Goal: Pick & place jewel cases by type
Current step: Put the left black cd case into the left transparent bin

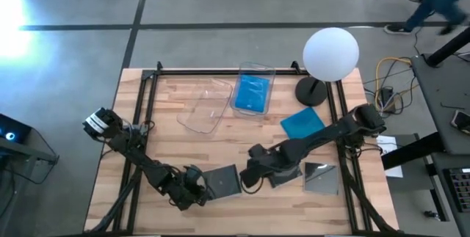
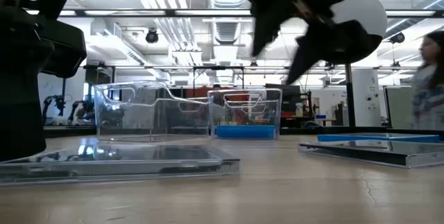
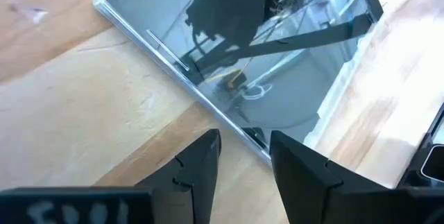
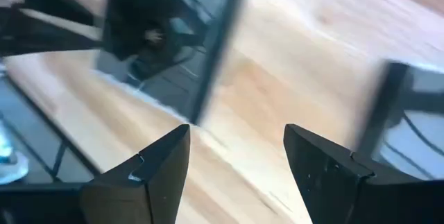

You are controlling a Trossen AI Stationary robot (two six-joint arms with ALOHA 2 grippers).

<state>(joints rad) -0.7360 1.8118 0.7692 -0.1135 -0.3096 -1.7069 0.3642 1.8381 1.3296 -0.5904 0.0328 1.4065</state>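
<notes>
A dark jewel case (image 1: 222, 180) lies flat near the table's front edge. My left gripper (image 1: 198, 192) is low at its left side, open, and the case's corner (image 3: 258, 138) lies just ahead of the gap between the fingers (image 3: 243, 148); whether they touch it I cannot tell. My right gripper (image 1: 250, 179) hangs open above the table just right of that case (image 4: 173, 50), with nothing between its fingers (image 4: 236, 141). A second dark case (image 1: 282, 178) lies under the right arm, and a glossy one (image 1: 321, 178) lies farther right. One blue case (image 1: 302, 123) lies on the table; another (image 1: 253, 94) lies in a clear bin.
A clear bin without cases (image 1: 205, 106) stands at the back, left of the bin (image 1: 257, 70) with the blue case. A lamp with a white globe (image 1: 330, 52) stands at the back right. Bare wood (image 1: 176, 145) lies between the bins and the cases. A person (image 2: 429, 85) stands beyond the table.
</notes>
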